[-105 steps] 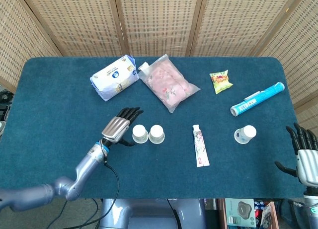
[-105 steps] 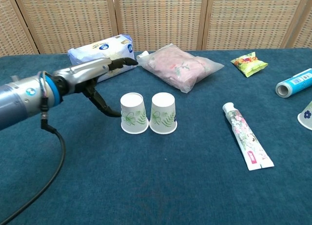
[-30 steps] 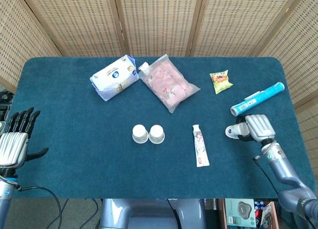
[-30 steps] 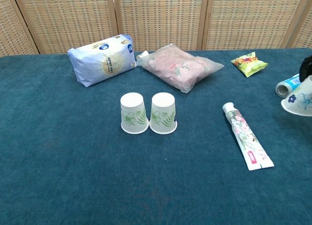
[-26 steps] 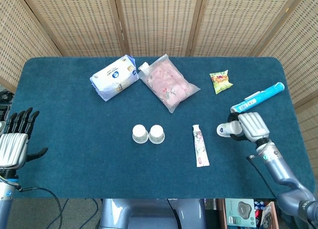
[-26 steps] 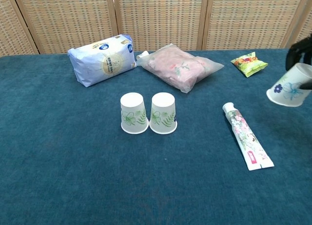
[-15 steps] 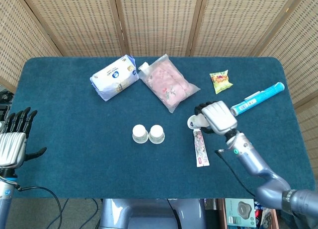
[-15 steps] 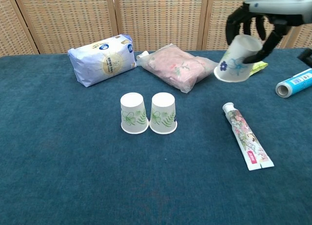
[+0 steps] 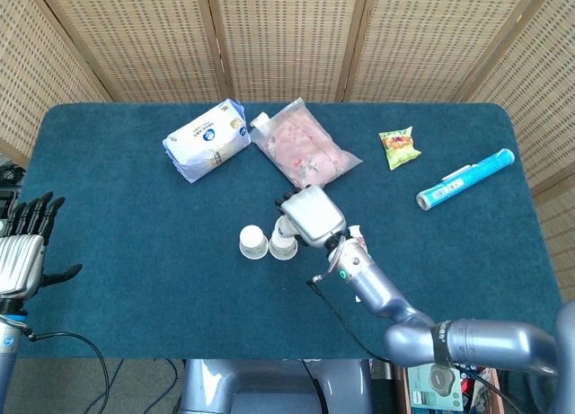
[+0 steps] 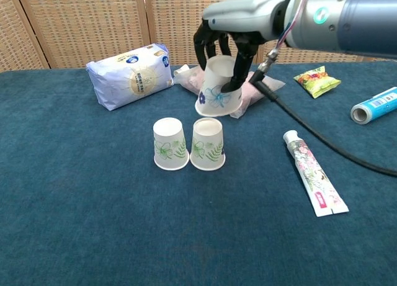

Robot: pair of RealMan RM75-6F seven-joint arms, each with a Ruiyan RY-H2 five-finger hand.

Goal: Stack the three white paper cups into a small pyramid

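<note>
Two white paper cups with green leaf prints stand upside down and side by side mid-table: the left cup (image 10: 170, 144) (image 9: 252, 242) and the right cup (image 10: 208, 144) (image 9: 283, 246). My right hand (image 10: 224, 44) (image 9: 311, 215) grips a third cup (image 10: 219, 87), white with a blue flower, mouth down and slightly tilted, hanging just above the right cup without touching it. In the head view the hand partly hides that cup. My left hand (image 9: 25, 245) hovers off the table's left edge, fingers spread and holding nothing.
A tissue pack (image 10: 130, 75) and a pink bag (image 10: 231, 84) lie behind the cups. A toothpaste tube (image 10: 314, 180) lies to the right, a green snack packet (image 10: 317, 80) and a blue tube (image 10: 373, 105) farther right. A black cable (image 10: 322, 140) trails from my right arm.
My right hand has carried the blue-flower cup leftward from above the toothpaste tube to just over the right standing cup. The two standing cups have not moved, but my left hand has risen and moved from beside them to the table's left edge.
</note>
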